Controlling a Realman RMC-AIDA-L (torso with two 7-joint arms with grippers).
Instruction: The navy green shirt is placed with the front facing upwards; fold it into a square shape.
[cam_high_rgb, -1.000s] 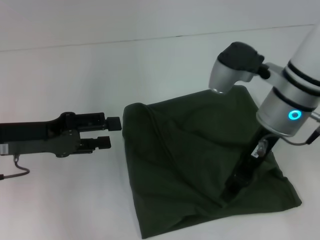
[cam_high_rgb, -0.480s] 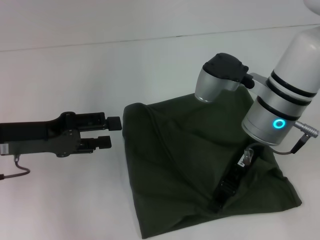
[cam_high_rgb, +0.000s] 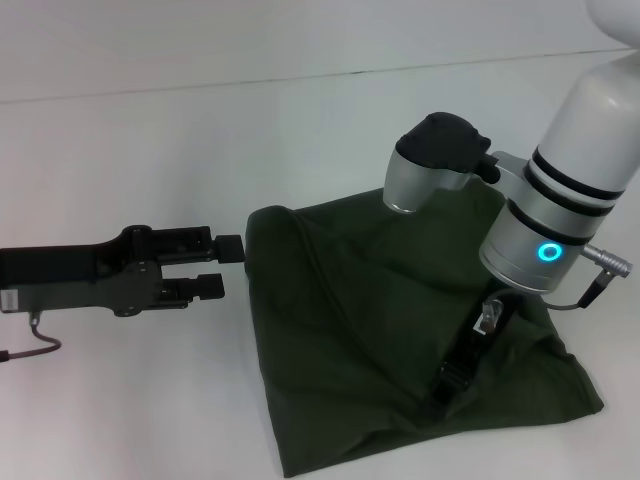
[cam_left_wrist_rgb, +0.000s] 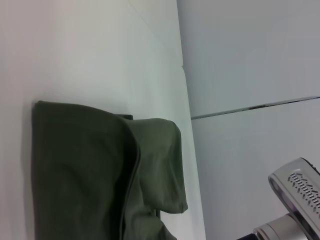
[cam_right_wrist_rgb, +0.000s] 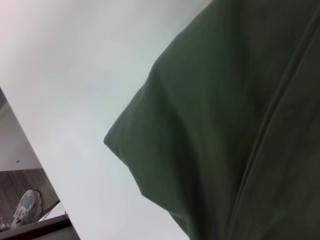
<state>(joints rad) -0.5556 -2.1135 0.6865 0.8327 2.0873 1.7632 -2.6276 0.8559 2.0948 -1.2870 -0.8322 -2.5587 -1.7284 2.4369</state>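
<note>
Head looks down; wrists closely share shirt (cam_high_rgb: 400, 330).

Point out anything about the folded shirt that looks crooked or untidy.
The shirt is folded but not square: its outline on the table is skewed, a rumpled ridge runs down near its left edge, and the far left corner bulges up. The right gripper rests on it; the left gripper waits open beside it.

The robot's left gripper (cam_high_rgb: 222, 265) is matte black, with square-tipped fingers and a thin grey cable beneath. The right arm (cam_high_rgb: 560, 200) is white and silver, black-banded, with a glowing cyan ring; its dark gripper (cam_high_rgb: 452, 372) appears black.
</note>
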